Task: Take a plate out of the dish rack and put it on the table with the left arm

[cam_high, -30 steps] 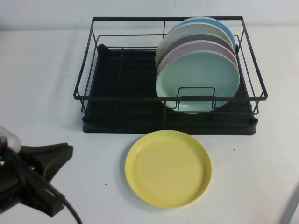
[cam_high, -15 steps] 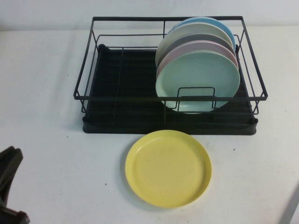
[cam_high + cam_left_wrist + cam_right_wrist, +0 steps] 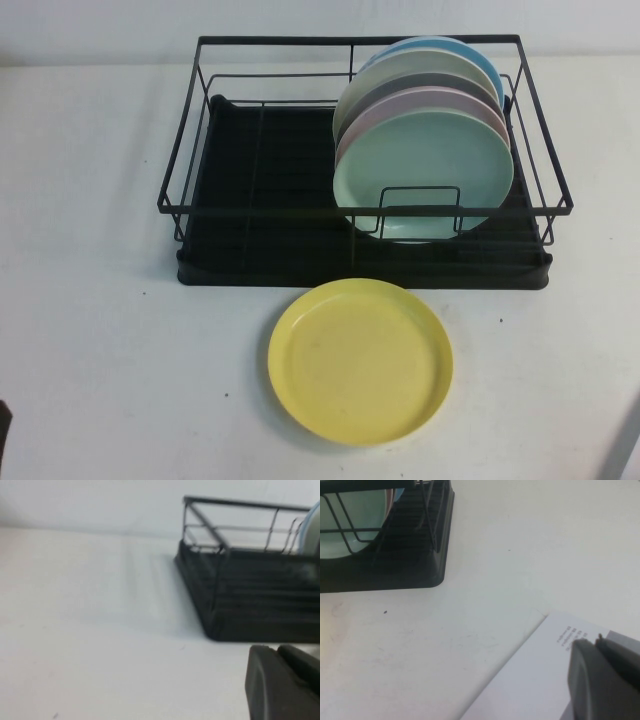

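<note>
One yellow plate (image 3: 360,360) lay flat on the surface (image 3: 90,300), before the dish rack (image 3: 365,160). The left tool (image 3: 282,685) sat well off to its left, the right tool (image 3: 602,680) near the rack's right end; both were closed.

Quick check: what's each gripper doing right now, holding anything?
Left gripper: only part of it shows in its wrist view, away from the yellow plate; closed, holding nothing.
Right gripper: only part shows; closed, holding nothing.

White table (image 3: 90,180), black dish rack (image 3: 365,268) at back, yellow plate (image 3: 360,360) flat just before it
</note>
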